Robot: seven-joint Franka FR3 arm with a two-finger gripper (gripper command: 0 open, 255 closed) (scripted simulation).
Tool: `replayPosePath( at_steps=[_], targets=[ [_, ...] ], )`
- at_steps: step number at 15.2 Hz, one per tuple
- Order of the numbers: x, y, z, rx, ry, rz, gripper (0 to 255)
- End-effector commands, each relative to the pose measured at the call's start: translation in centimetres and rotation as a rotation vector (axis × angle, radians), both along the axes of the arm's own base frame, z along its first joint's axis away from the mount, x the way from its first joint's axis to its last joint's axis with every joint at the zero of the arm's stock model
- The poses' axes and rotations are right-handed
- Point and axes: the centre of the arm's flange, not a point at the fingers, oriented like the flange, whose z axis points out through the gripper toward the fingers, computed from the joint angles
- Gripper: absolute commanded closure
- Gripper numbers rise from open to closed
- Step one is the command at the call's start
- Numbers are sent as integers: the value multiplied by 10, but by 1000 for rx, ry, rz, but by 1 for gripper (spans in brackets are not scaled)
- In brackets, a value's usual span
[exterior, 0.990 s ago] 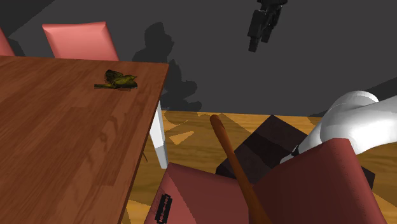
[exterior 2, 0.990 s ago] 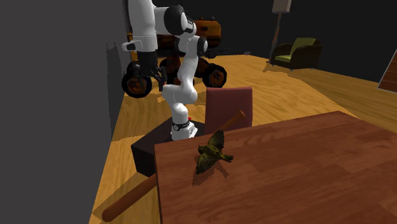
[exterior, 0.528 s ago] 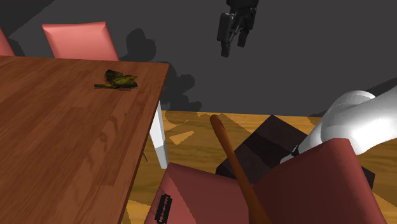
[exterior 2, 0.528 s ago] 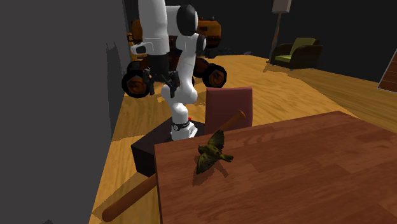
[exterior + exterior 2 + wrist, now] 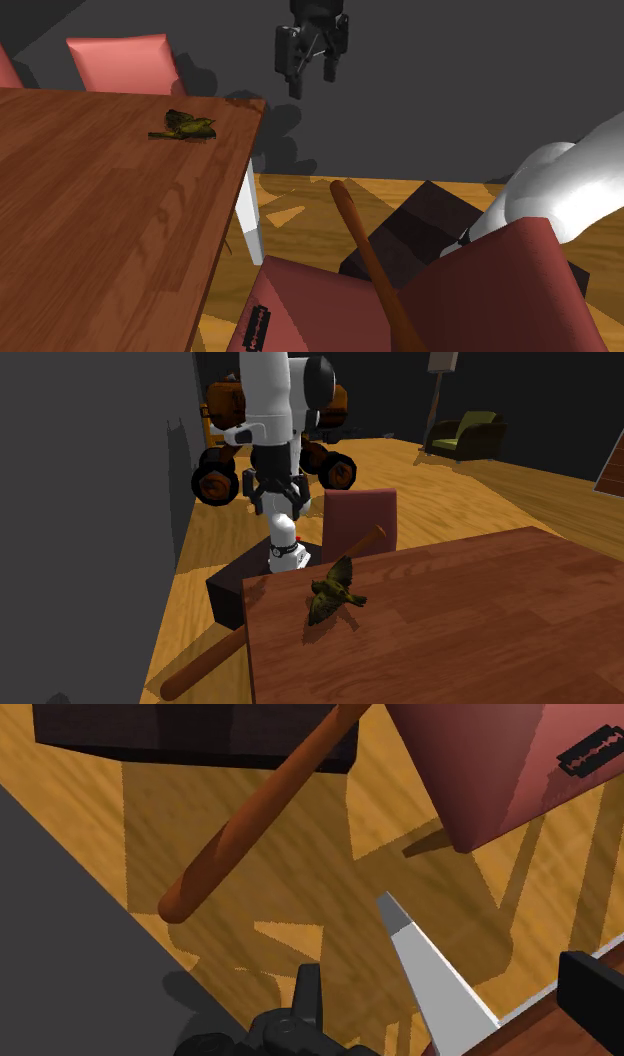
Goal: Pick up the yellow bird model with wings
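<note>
The yellow-olive bird model (image 5: 186, 126) with spread wings lies on the brown wooden table (image 5: 90, 230), near its far corner. In the second exterior view the bird (image 5: 335, 593) sits close to the table (image 5: 460, 632) edge that faces the arm. My black gripper (image 5: 313, 85) hangs in the air past that corner, to the shoulder view's right of the bird and well above it. It is open and holds nothing. From the other side the gripper (image 5: 275, 500) points down over the floor. In the wrist view the fingers (image 5: 308, 994) stand far apart.
A white table leg (image 5: 248, 215) stands under the corner. A long brown bat (image 5: 368, 260) leans across a red chair (image 5: 480, 290) bearing a razor blade (image 5: 259, 327), beside the dark stand box (image 5: 420, 232). Another red chair (image 5: 125, 62) stands behind the table. A dark wall is close behind the gripper.
The gripper has swung steadily toward the shoulder view's left, closing on the table corner, and turned to point downward. The bird has not moved.
</note>
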Motion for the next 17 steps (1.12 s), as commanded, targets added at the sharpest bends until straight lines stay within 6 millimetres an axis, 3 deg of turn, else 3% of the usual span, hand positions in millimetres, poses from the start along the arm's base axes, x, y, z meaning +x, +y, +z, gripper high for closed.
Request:
replayPosePath(
  at_steps=[1, 14, 17],
  targets=[
    [11, 27, 1, 5, 1, -4, 0],
    [79, 181, 0, 24, 5, -21, 0],
    [80, 184, -11, 24, 5, -22, 0]
  ],
)
